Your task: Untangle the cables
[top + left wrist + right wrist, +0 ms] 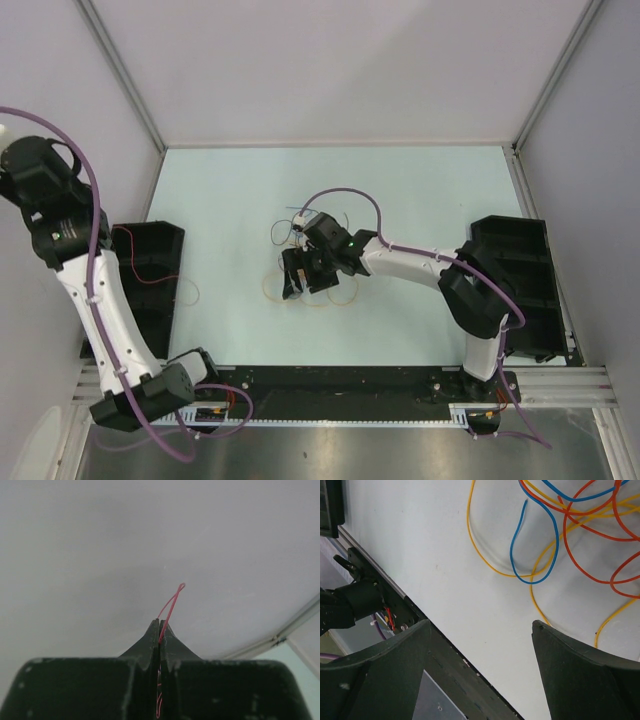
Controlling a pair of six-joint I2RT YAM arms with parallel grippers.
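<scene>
The cables lie in a loose tangle (335, 296) at mid-table, partly hidden under my right gripper (298, 275). The right wrist view shows a yellow cable (485, 565), a blue cable (520, 575) and an orange cable (580, 540) looping over each other on the white table. My right gripper (480, 625) is open and empty, just above the table beside the tangle, touching no cable. My left gripper (160, 625) is raised high at the far left (35, 170) and is shut on a red cable (171, 602). The red cable hangs down over the left tray (140, 262).
A black tray (165, 240) stands at the left edge and another black tray (520, 270) at the right edge. Grey walls close in the table on three sides. The black front rail (465, 670) lies along the front edge of the table.
</scene>
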